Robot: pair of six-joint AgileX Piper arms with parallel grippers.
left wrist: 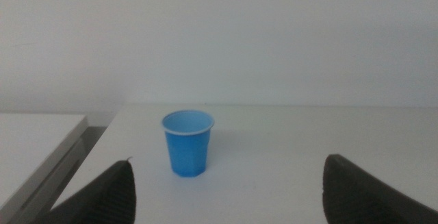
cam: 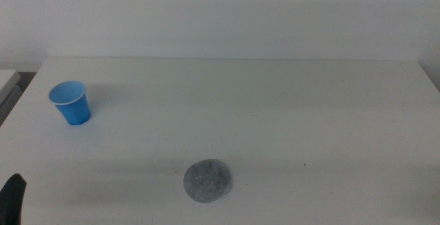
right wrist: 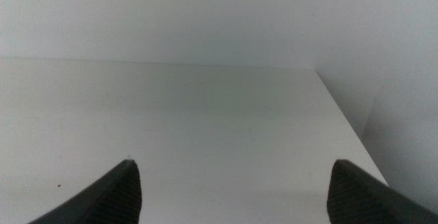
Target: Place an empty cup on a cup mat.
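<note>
A small bright-blue cup (cam: 70,102) stands upright and empty at the far left of the white table (cam: 275,115). The speckled grey cup mat (cam: 207,180) lies flat near the front middle, well apart from the cup. My left gripper (left wrist: 229,186) is open and empty; in the left wrist view the cup (left wrist: 187,142) stands ahead of it, between the lines of its jaws and some way off. In the middle view only a dark tip of the left gripper (cam: 12,196) shows at the bottom left corner. My right gripper (right wrist: 233,190) is open and empty over bare table, out of the middle view.
The table's left edge runs close to the cup (left wrist: 89,155), with a lower pale surface (left wrist: 34,142) beyond it. The table's right edge (right wrist: 349,121) shows in the right wrist view. A plain white wall (cam: 220,12) stands behind the table.
</note>
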